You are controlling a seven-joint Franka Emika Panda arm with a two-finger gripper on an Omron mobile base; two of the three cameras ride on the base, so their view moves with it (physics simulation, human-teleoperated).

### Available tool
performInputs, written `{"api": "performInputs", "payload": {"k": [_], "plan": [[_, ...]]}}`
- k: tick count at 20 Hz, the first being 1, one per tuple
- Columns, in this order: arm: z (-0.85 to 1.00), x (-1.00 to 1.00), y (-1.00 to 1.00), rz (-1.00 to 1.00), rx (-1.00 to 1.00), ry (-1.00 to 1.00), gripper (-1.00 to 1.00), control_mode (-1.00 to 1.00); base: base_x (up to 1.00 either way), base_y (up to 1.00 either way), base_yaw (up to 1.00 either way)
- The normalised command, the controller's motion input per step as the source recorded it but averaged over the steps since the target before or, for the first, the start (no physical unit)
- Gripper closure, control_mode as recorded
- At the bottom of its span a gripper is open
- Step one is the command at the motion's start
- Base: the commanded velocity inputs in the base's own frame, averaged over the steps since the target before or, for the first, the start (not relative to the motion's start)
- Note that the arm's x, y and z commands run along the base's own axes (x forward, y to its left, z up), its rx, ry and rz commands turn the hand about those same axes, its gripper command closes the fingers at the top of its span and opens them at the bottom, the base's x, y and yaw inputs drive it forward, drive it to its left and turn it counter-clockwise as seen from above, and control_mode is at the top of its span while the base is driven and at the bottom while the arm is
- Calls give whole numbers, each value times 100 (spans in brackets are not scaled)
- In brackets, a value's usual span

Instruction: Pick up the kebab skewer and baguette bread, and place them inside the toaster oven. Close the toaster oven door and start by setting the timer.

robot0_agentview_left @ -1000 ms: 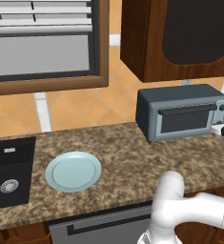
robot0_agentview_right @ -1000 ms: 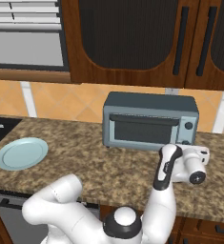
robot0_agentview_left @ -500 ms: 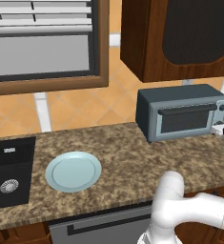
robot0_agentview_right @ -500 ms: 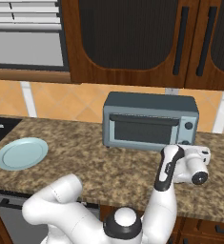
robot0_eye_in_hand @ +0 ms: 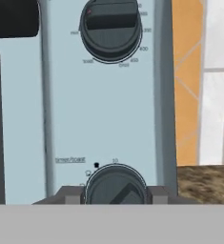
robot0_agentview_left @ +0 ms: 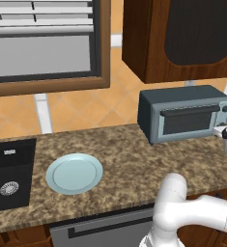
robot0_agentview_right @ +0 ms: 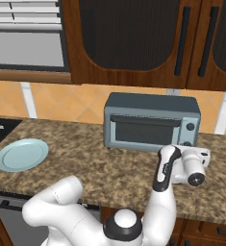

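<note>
We find the toaster oven [robot0_agentview_right: 152,122] standing on the counter [robot0_agentview_right: 85,161] against the tiled wall, with its door [robot0_agentview_right: 145,130] shut. Neither the skewer nor the bread is to be seen on the counter or on the plate [robot0_agentview_left: 74,173], which lies bare near the sink [robot0_agentview_left: 8,178]. We judge they are inside the oven, though the dark window does not let us confirm it.

The gripper [robot0_eye_in_hand: 114,193] is at the oven's right-hand control panel. In the hand view its two fingertips [robot0_eye_in_hand: 69,194] sit either side of the lower knob [robot0_eye_in_hand: 115,186], the one labelled as the timer, close against its rim. We cannot tell whether they are pressing on the knob or just clear of it. The upper knob [robot0_eye_in_hand: 110,28] is well apart and untouched. In the right base view the hand [robot0_agentview_right: 194,163] sits just in front of the lower right corner of the oven.

In our judgement the step in hand is the setting of the timer, the last of the task. Risks noted:

- If the fingers are not firmly on the rim, the wrist may turn while the knob stays put.
- The knob's bar lies at a slant between the fingers, so the grip may bear unevenly and slide off.
- Pushing too hard could shift the oven back on the counter.
</note>
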Motion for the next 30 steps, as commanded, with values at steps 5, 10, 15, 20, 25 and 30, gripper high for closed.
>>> {"api": "performInputs", "payload": {"k": [5, 10, 15, 20, 25, 30], "plan": [[0, 0, 2, -10, 0, 0, 100, -100, 0, 0, 0], [0, 0, 0, 0, 0, 0, 100, -100, 0, 0, 0], [0, 0, 0, 0, 9, 0, 100, -100, 0, 0, 0], [0, 0, 0, 0, 13, 0, 100, -100, 0, 0, 0], [0, 0, 0, 0, 14, 0, 100, -100, 0, 0, 0], [0, -1, 0, 0, 15, 0, 100, -100, 0, 0, 0]]}}
